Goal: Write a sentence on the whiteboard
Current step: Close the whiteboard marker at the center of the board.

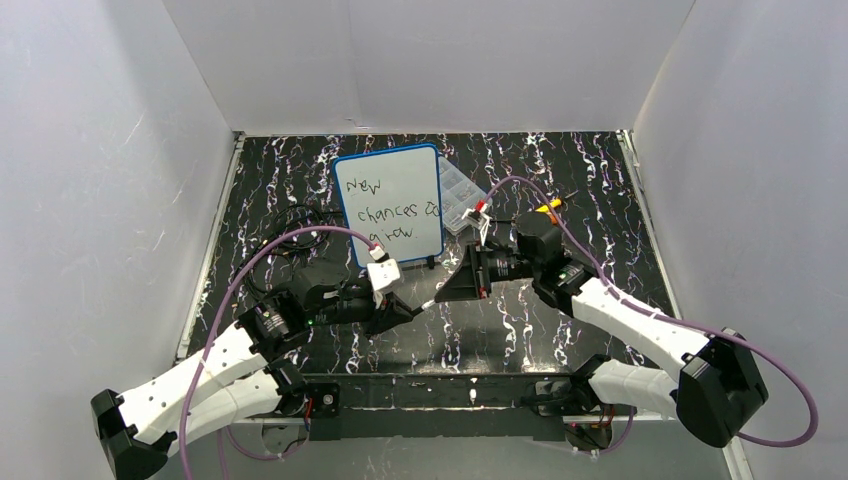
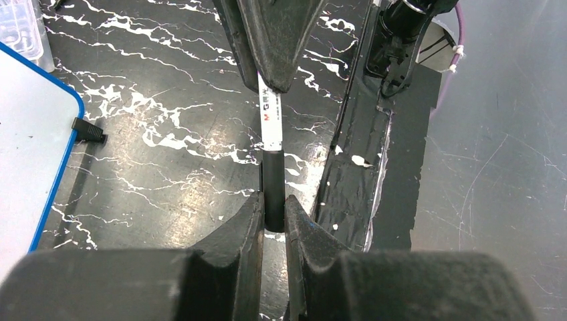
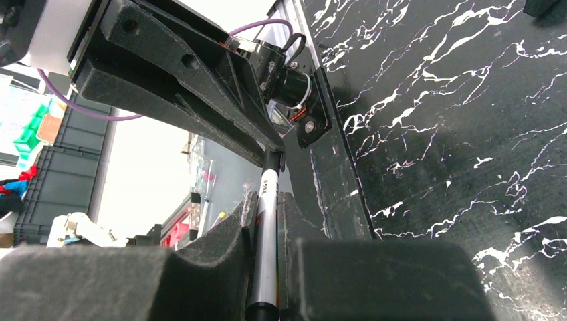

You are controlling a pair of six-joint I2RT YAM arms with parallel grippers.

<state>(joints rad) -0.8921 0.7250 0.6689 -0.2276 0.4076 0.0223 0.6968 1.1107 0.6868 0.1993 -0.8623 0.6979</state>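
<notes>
**Holding one marker at both ends**

Whiteboard: stands propped at the back of the table, a clear box just beside it. Judged light, stiff, tippy on its small feet; take by the blue frame, since the sentence, three black lines, would likely smear. Marker: slim, rigid, smooth, spanning my two grippers. Left gripper clenched on its dark end; right gripper clenched on the white barrel.

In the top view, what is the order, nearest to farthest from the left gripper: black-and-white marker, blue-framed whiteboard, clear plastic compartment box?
1. Black-and-white marker: held in the left gripper.
2. Blue-framed whiteboard: just behind it.
3. Clear plastic compartment box: farthest back, right of the whiteboard.
</notes>
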